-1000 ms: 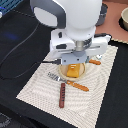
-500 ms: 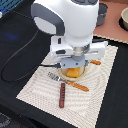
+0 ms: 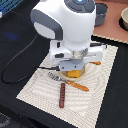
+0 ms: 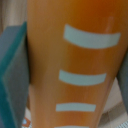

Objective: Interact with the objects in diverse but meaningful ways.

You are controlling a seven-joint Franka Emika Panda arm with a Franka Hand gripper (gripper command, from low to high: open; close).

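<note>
Arm: one white robot arm (image 3: 65, 25) stands low over the middle of the cream placemat (image 3: 40, 85), hiding much of it in the exterior view.
End effector: one end effector (image 3: 73, 71), down at the placemat's centre; the wrist view shows its dark fingers (image 4: 12, 70) on either side of the orange block, still wide open and only starting to close.
Orange block: one orange-yellow ridged block (image 4: 75, 65), between the open fingers at the placemat's centre; pale raised bars run across its face, and only a small part of it (image 3: 73, 74) shows under the arm in the exterior view.
Sausage stick: one dark brown sausage stick (image 3: 62, 94), lying flat on the placemat, near the block on the side toward the camera, apart from it.
Fork: one orange-handled fork (image 3: 70, 81), lying on the placemat just beside the block, its tines near the sausage stick's upper end.
Pot: one grey pot (image 3: 101, 13), off the placemat, well beyond the arm on a brown surface.
Edges: the placemat's near corner and its edge toward the exterior view's left are bare cloth.
Table: black table (image 3: 15, 45) lies open around the placemat, crossed by one black cable (image 3: 15, 75) on the exterior view's left.
</note>
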